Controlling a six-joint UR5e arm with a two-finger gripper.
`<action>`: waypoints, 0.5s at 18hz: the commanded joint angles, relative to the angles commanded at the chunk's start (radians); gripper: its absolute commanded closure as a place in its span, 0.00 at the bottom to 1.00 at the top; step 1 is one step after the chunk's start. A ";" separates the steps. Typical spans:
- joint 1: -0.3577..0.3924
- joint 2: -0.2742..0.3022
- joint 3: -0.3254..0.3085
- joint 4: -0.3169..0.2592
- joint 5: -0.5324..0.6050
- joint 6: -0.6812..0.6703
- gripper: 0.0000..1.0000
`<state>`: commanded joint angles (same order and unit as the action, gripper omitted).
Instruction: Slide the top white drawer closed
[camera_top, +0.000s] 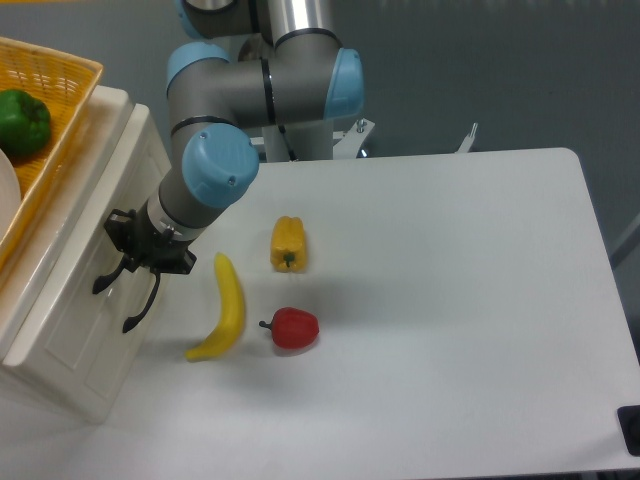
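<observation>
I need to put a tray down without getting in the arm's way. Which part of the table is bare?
The right half of the white table is bare, right of the yellow bell pepper and red bell pepper. The left is crowded: yellow banana, two-finger gripper, top white drawer.

A white table (450, 300) with rounded corners filled most of the view under soft, even light that cast faint shadows. Behind it stood a plain grey-blue wall (500, 70). At the left sat a cream-white cabinet (60, 340). A small dark object (630, 428) showed at the lower right edge.
</observation>
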<state>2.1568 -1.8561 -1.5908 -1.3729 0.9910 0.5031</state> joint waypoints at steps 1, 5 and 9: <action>0.000 0.000 0.000 0.002 0.000 0.000 0.98; 0.000 -0.005 0.002 0.008 0.003 0.003 0.73; 0.052 -0.006 0.002 0.012 0.020 0.009 0.66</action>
<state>2.2087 -1.8622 -1.5892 -1.3606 1.0108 0.5123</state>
